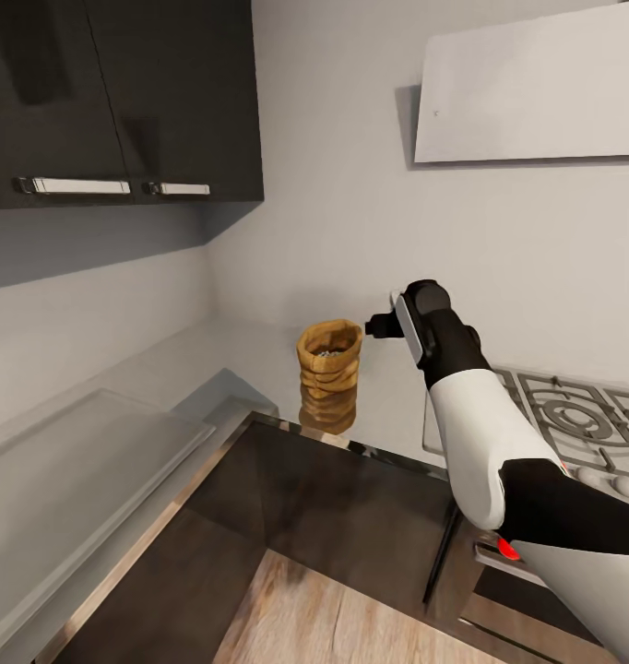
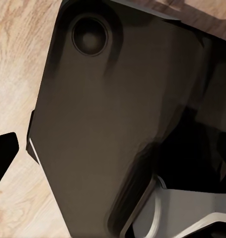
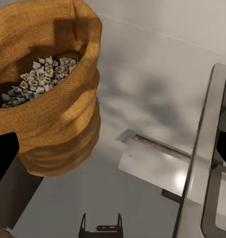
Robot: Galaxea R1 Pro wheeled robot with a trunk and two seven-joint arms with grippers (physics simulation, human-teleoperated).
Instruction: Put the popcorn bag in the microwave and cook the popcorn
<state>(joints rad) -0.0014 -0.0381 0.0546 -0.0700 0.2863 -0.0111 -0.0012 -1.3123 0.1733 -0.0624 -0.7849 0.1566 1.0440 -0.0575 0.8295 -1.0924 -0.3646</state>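
Observation:
The tan popcorn bag [image 1: 329, 361] stands upright on the glossy grey countertop [image 1: 245, 355], with whitish popcorn [image 1: 330, 351] showing in its open top. My right gripper [image 1: 377, 325] hovers just right of the bag's rim, a small gap between them. In the right wrist view the bag [image 3: 53, 104] and its popcorn [image 3: 38, 82] sit close, toward one fingertip [image 3: 3, 156], above the countertop [image 3: 142, 94]. The right gripper [image 3: 113, 153] is open with nothing held. My left gripper [image 2: 113, 153] points down at the robot's dark base, one fingertip [image 2: 3, 156] far to the side, open. The microwave is out of view.
A steel gas hob [image 1: 573, 415] lies right of the bag, its edge [image 3: 212, 208] beside my right gripper. A white hood [image 1: 536, 88] hangs above it. Dark wall cabinets [image 1: 121, 92] fill the upper left. A second worktop run [image 1: 84, 452] extends along the left wall. Wooden floor [image 1: 305, 618] lies below.

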